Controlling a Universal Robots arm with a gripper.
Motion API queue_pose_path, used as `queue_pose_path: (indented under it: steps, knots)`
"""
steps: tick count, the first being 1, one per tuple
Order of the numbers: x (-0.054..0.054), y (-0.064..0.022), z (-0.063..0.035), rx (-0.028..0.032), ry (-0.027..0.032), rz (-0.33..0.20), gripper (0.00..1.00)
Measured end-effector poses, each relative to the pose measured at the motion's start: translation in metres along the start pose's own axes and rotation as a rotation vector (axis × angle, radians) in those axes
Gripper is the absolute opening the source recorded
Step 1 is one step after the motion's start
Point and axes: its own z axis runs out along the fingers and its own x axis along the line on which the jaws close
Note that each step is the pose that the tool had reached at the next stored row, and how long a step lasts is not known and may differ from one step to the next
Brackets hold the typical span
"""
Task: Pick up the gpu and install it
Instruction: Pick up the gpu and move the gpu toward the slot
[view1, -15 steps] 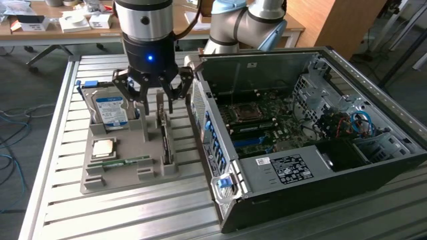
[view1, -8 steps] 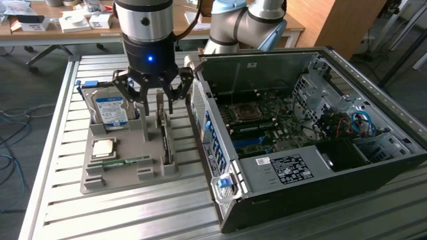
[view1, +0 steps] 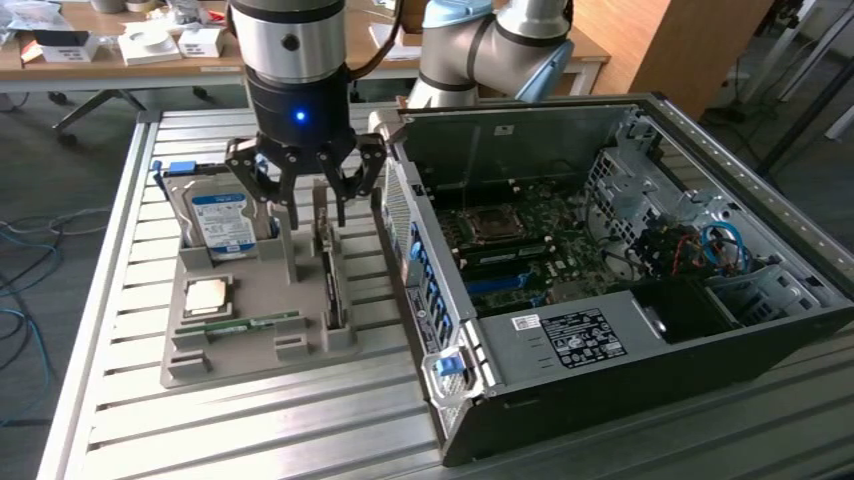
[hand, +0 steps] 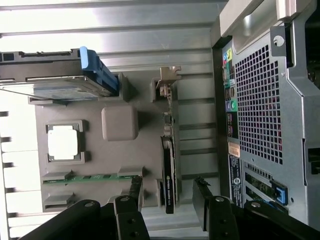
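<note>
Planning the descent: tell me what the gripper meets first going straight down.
Probably the graphics card, standing on edge in the grey tray directly under the open gripper; depth is hard to judge.

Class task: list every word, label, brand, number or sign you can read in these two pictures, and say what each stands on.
No text can be read for certain.
hard drive label: blue and white, print too small to read.
power supply sticker: white with dark print, too small to read.
rear panel stickers: on the computer case, blurred, unreadable.
</note>
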Motion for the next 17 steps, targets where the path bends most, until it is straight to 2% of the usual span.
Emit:
queue_pose_path:
  steps: [17]
  knots:
    - [0.001, -0.0008, 0.0201, 0.0002, -0.0003, 0.008, 0.53]
